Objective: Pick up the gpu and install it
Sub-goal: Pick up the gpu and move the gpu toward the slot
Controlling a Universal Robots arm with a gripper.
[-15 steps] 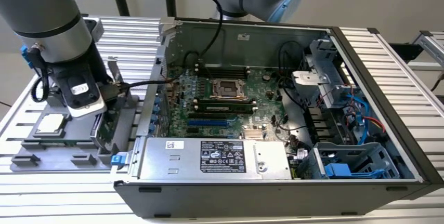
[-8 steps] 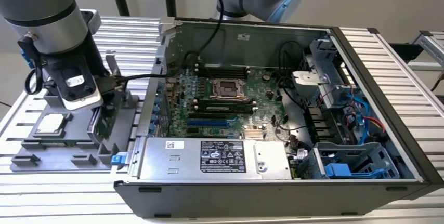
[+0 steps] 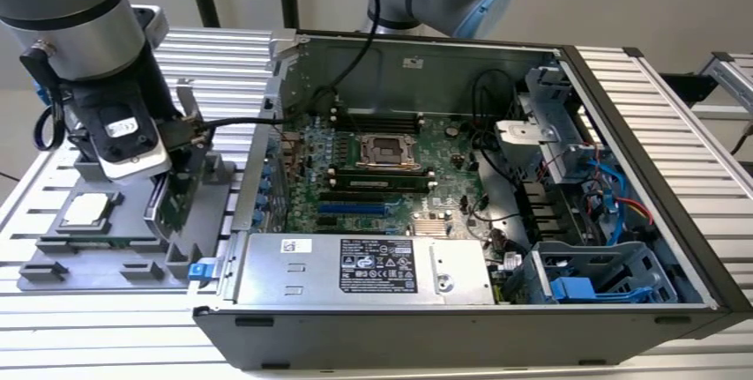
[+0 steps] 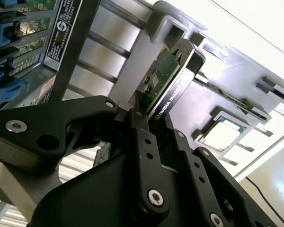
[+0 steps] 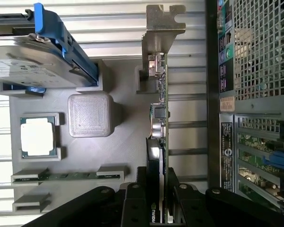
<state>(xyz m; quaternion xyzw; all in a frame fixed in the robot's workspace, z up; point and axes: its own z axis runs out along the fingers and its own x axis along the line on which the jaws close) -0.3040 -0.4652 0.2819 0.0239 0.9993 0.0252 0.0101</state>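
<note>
The gpu (image 3: 175, 200) is held on edge above the grey parts tray (image 3: 70, 261), at the exterior view's left, beside the open computer case (image 3: 659, 133). In the first wrist view the gpu (image 5: 158, 118) is seen edge on, with its silver end bracket (image 5: 163, 23) at the far end. The green board and black shroud of the gpu (image 4: 161, 80) are visible in the second wrist view. My gripper (image 5: 159, 187) has come down over the card's near end, one black finger on each face, shut on it. The card has been lifted out of its holder.
The tray holds a processor chip (image 3: 88, 211), a memory stick (image 5: 66, 175) and a silver hard drive (image 5: 33, 61) in a blue frame. Inside the case lie the motherboard with blue expansion slots (image 3: 353, 210), a power supply (image 3: 365, 267) and cables (image 3: 612, 186).
</note>
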